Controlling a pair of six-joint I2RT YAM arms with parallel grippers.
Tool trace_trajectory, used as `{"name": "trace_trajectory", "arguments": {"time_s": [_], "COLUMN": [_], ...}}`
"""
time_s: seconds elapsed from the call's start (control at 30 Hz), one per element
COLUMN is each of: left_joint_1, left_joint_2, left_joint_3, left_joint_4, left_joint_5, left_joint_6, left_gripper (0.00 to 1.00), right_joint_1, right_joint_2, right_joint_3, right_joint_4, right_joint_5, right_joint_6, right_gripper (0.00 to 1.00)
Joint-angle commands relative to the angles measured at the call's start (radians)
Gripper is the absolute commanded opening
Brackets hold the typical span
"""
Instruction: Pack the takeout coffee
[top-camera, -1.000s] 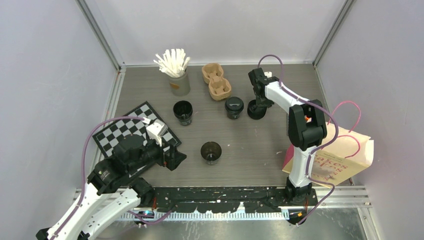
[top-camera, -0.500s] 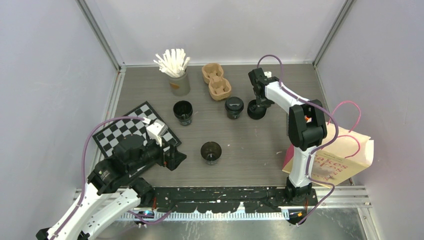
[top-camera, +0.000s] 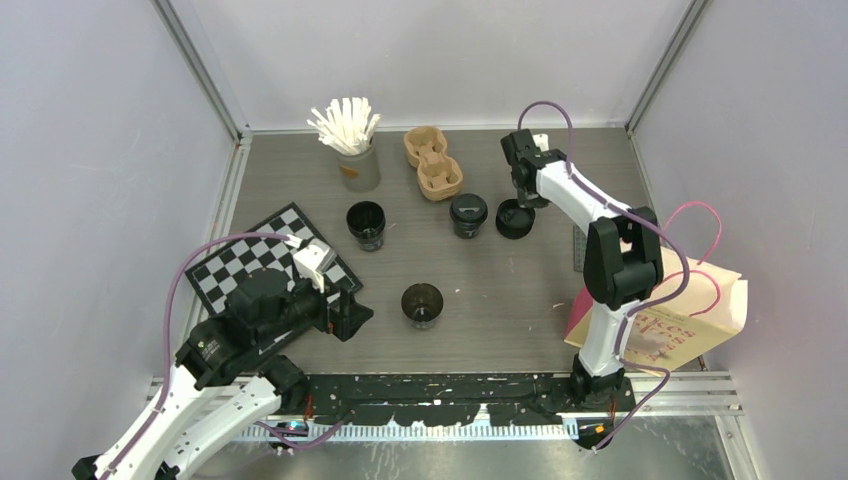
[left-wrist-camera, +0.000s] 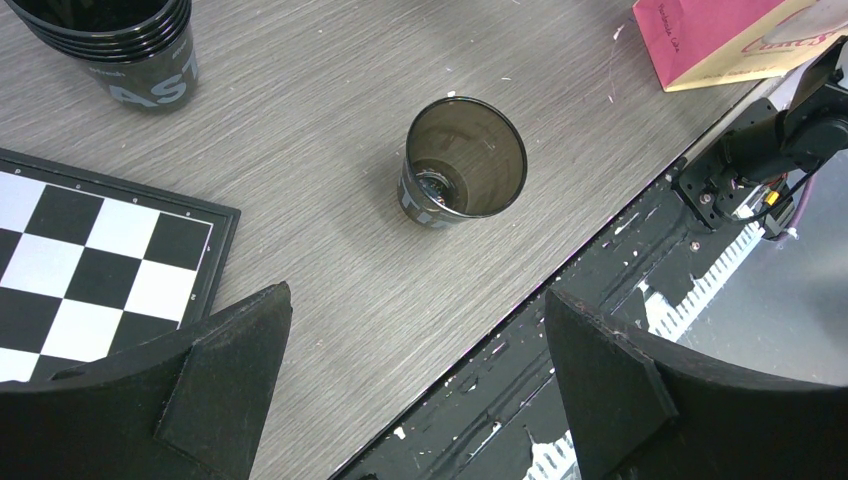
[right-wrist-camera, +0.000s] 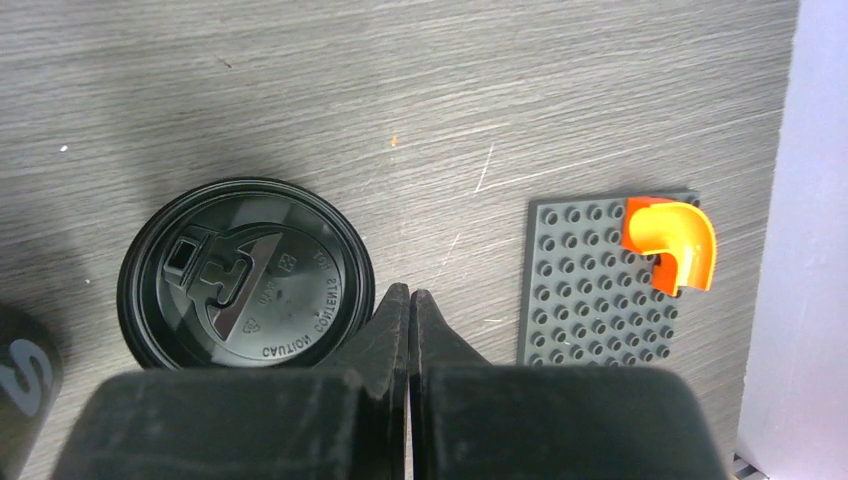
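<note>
Black lid (right-wrist-camera: 245, 275): flat on desk (right-wrist-camera: 300, 80), near lidded cup (top-camera: 468, 213); likely light, thin, slick; pinch the rim.
Right jaws: shut, empty, just beside lid's rim.
Left jaws: wide apart, empty, near open cup (left-wrist-camera: 470, 150).

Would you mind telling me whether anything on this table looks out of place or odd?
The right gripper is shut empty just beside the loose lid, gripping nothing. Unrelated to coffee: a chessboard on the left, and a grey studded plate with an orange piece.
</note>
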Motion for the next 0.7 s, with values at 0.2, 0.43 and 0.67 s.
{"name": "trace_trajectory", "arguments": {"time_s": [0.2,0.43,0.67], "left_joint_1": [-0.002,-0.003,-0.002], "left_joint_2": [0.016,0.010,0.009], "left_joint_3": [-0.003,-0.006,-0.006], "left_joint_4": [0.026,0.026,0.026], "left_joint_5": [0.004,-0.001,0.000], "left_joint_6": [0.019,0.018,0.018], "left_gripper": [1.00,1.00,1.00], "right_joint_1": [-0.003,-0.004,-0.011], "right_joint_2": [-0.098,-0.048,-0.017], "right_joint_3": [0.033,0.019,0.013], "right_joint_4": [0.001,0.038,0.027], "right_joint_5": [-0.034,-0.137,-0.144], "right_joint_6": [0.015,-0.003,-0.021], "right_gripper": [0.08,0.42,0.39]}}
